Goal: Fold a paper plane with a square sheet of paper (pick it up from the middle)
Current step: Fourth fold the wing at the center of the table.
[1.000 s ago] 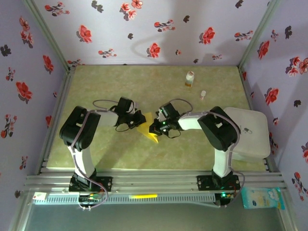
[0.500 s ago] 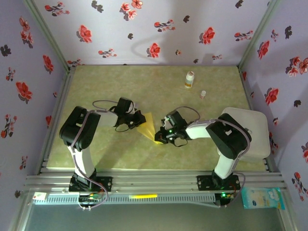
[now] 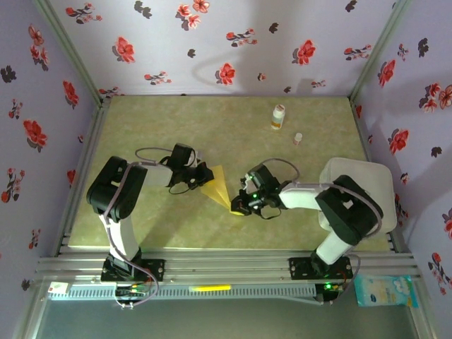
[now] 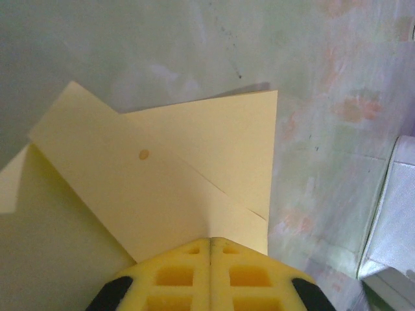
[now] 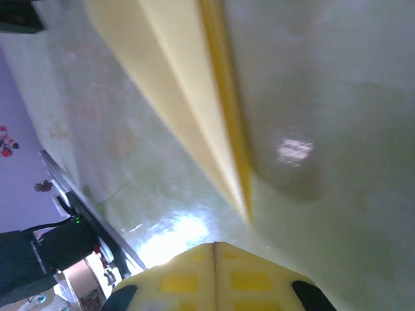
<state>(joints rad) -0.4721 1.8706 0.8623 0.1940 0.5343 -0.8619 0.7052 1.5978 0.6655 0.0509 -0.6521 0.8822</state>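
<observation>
The square sheet of paper point(image 3: 219, 188) lies folded into a mustard-yellow pointed shape on the table between my two grippers. My left gripper point(image 3: 204, 176) is shut, its tips resting on the paper's wide left end; in the left wrist view the closed yellow fingertips point(image 4: 211, 240) touch the layered flaps point(image 4: 181, 175). My right gripper point(image 3: 239, 206) is shut at the paper's narrow near-right tip. In the right wrist view its closed tips point(image 5: 214, 244) sit just short of the paper's sharp point point(image 5: 246, 214), holding nothing.
A small white-and-orange bottle point(image 3: 278, 116) and a small white cap point(image 3: 298, 138) stand at the back right. A white lidded box stands at the table's right edge. Flowered walls enclose three sides; a metal rail point(image 3: 226, 265) runs along the near edge.
My right gripper slid from over the paper's middle toward its near-right tip, uncovering more of the paper. The left gripper stayed put.
</observation>
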